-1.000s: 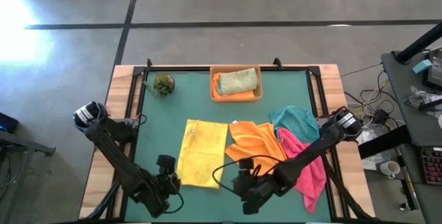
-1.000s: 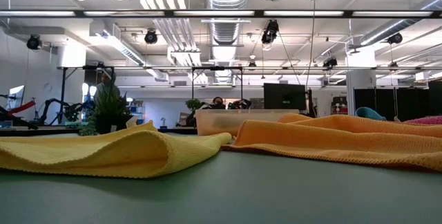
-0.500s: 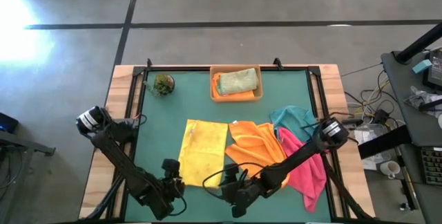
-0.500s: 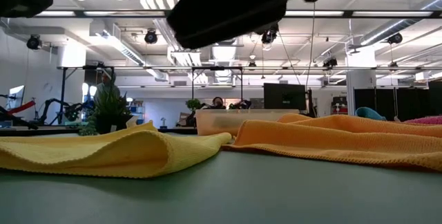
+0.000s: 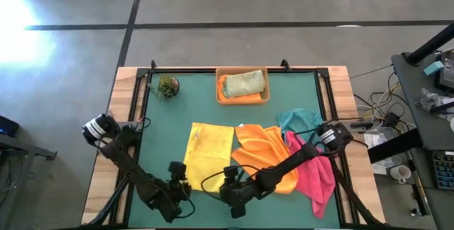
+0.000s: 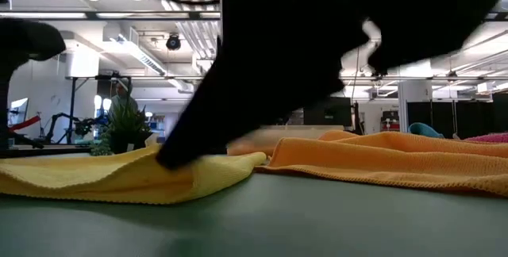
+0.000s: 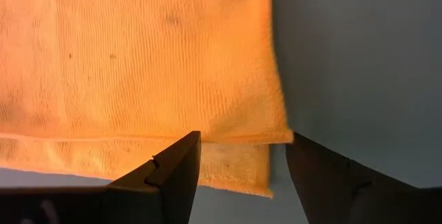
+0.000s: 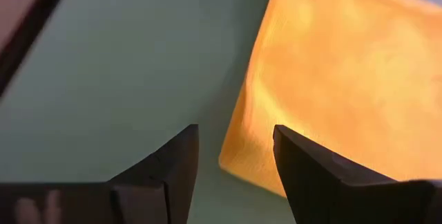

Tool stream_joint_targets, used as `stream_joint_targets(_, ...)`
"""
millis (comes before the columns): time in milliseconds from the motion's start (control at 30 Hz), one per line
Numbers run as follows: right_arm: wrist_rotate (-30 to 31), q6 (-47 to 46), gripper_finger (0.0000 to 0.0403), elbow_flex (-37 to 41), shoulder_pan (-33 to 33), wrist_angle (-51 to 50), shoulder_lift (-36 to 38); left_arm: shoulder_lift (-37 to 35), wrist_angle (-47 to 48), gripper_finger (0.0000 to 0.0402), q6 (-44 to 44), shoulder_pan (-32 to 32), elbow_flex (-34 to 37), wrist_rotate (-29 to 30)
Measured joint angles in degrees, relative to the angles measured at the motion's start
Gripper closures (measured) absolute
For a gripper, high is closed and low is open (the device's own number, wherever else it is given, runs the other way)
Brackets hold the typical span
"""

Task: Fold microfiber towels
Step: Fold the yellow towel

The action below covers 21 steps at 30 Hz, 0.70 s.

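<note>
A yellow towel [image 5: 208, 155] lies folded in two layers on the green table, beside an orange towel [image 5: 264, 152], a pink towel [image 5: 317, 177] and a teal towel [image 5: 301, 121]. My left gripper [image 5: 182, 186] is open, low over the yellow towel's near left corner [image 7: 282, 138], one finger to each side of it. My right gripper [image 5: 228, 189] is open over the towel's near right corner [image 8: 231, 156]. I see neither touch the cloth. In the low view a dark arm [image 6: 302, 43] blocks a small part of the yellow towel [image 6: 95, 179].
A tan tray [image 5: 264, 99] at the far middle holds an olive green towel [image 5: 245, 81] on an orange one. A small plant ball [image 5: 168, 86] stands at the far left. Bare green table lies left of the yellow towel and along the near edge.
Both grippers have come down toward the table. My right gripper has also gone toward the table's left edge, from near the orange towel to the yellow towel's near right corner. The towels lie as they did.
</note>
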<state>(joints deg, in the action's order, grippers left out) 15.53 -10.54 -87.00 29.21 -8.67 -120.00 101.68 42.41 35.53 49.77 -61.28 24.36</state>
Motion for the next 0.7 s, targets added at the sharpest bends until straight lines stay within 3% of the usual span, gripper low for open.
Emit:
stream_joint_targets(433,-2.56,-1.88,0.0226,0.02,-2.40,-0.84,-2.37,0.31,-3.57,0.0217,-0.24,-2.71,2.80,-0.84)
stream_joint_targets(567,-2.65,-2.98,0.0248,0.00,-2.89,-1.33,-2.37,0.49,-5.94,0.0265,-0.24,-3.12,2.85,-0.35)
stream_joint_targets(700,-2.64,-3.22,0.0295,0.00,-3.29,-1.52,-2.37,0.60,-6.21,0.0335,-0.37,-3.34,3.02,0.11)
